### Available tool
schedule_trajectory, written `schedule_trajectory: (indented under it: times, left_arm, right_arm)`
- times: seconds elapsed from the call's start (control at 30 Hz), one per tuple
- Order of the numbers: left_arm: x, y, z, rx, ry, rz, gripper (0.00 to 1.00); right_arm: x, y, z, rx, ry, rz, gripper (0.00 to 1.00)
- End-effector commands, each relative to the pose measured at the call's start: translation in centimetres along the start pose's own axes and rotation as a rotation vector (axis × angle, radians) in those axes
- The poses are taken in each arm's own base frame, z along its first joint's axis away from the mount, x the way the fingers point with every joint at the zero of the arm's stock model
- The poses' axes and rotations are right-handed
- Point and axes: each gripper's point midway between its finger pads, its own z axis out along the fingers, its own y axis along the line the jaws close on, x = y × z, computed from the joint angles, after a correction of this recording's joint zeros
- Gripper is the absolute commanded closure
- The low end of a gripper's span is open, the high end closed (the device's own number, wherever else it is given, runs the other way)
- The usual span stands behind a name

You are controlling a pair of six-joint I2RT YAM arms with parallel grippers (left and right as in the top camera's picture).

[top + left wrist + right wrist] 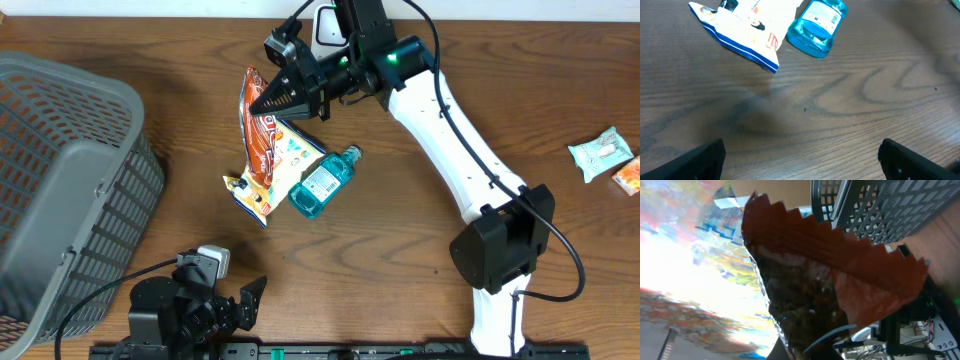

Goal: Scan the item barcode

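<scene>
1. At the bottom of the overhead view, the left claw [801, 150] is seen spread wide and empty over the bare table [850, 100].
2. Near the middle, a blue bottle [322, 182] and a white packet [290, 160] are left lying against each other.
3. Just above them, the orange snack bag [258, 120] is pinched by the right claw [272, 98].
4. At the top edge, a white device [325, 28] is half hidden behind the arm; it cannot be confirmed as a scanner.
5. The pick-up is judged done; showing the barcode is judged still left.
</scene>
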Motion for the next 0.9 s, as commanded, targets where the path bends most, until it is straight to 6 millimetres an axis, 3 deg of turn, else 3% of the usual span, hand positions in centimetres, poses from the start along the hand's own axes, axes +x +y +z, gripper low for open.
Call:
schedule_trajectory:
  times: [0.0, 0.13, 0.43, 0.73, 0.87]
  left_arm:
    - [-0.3, 0.0, -0.2, -0.006, -0.010, 0.013, 0.02]
    - [-0.3, 0.0, -0.2, -0.006, -0.011, 0.013, 0.02]
    - [-0.3, 0.0, -0.2, -0.006, -0.010, 0.013, 0.02]
    - [-0.3, 0.0, -0.2, -0.006, -0.011, 0.013, 0.02]
    - [-0.3, 0.0, -0.2, -0.006, -0.011, 0.013, 0.02]
  right_arm:
    - [0.5, 0.9, -0.3, -0.013, 0.011, 0.041, 0.99]
    - [0.6, 0.5, -0.3, -0.005, 0.003, 0.215, 0.99]
    - [0.4, -0.4, -0.8, 0.013, -0.033, 0.405, 0.99]
    - [1.0, 0.2, -1.1, -0.017, 0.007, 0.878, 0.98]
    - [1.0, 0.2, -1.0, -0.016, 0.009, 1.011, 0.99]
